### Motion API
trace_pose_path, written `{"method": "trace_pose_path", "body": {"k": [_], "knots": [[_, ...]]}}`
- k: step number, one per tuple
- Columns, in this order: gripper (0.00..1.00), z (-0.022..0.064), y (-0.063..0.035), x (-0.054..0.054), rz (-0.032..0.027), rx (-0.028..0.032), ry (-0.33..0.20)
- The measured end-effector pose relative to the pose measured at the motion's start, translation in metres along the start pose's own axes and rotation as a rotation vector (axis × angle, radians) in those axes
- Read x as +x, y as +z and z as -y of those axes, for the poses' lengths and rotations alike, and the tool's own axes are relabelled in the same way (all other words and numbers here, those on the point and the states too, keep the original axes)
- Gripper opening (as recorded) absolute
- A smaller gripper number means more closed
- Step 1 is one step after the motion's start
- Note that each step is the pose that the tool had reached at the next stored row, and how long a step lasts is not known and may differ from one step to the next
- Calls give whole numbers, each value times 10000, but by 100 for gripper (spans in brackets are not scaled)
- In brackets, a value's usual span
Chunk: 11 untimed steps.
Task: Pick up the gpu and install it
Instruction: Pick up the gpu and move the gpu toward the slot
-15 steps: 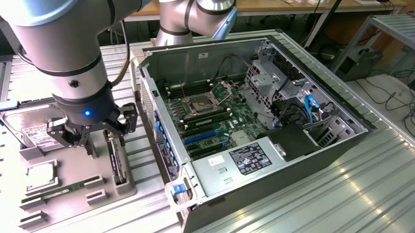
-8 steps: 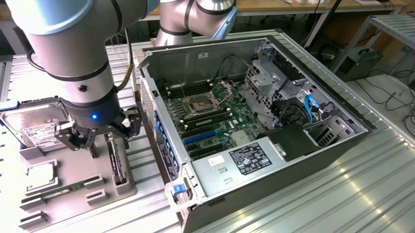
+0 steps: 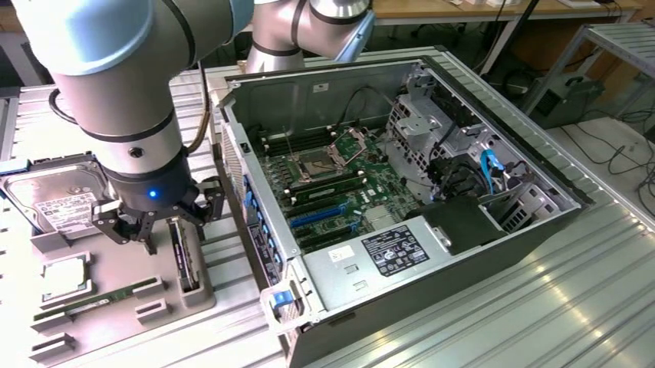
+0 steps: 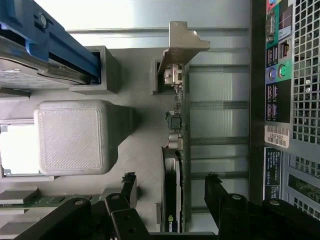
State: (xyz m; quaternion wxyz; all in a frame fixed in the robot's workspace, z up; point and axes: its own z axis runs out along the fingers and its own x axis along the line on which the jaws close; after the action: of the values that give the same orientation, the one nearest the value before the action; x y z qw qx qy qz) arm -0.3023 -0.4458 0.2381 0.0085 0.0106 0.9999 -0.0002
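Presently, in the exterior view, the gripper (image 3: 164, 230) hangs fully open, holding nothing, above the gpu (image 3: 185, 257). The gpu stands on edge in the grey holder (image 3: 123, 268), at eight o'clock from the computer case (image 3: 338, 84). In the wrist view, the fingers (image 4: 129, 186) straddle the gpu without touching it. Risk: closing off-centre could tilt the gpu or crush its components.

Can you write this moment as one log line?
tool: open, astride gpu, not touching | gpu: on edge in gray tray slot

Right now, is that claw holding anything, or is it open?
Gripper: open, holding nothing; its fingers stand on either side of the gpu.
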Motion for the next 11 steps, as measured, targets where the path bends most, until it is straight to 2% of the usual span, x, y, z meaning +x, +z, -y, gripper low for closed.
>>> {"method": "trace_pose_path", "body": {"k": [3,11], "knots": [[66,0,63,1,1,0,0],[66,0,63,1,-1,1,0]]}}
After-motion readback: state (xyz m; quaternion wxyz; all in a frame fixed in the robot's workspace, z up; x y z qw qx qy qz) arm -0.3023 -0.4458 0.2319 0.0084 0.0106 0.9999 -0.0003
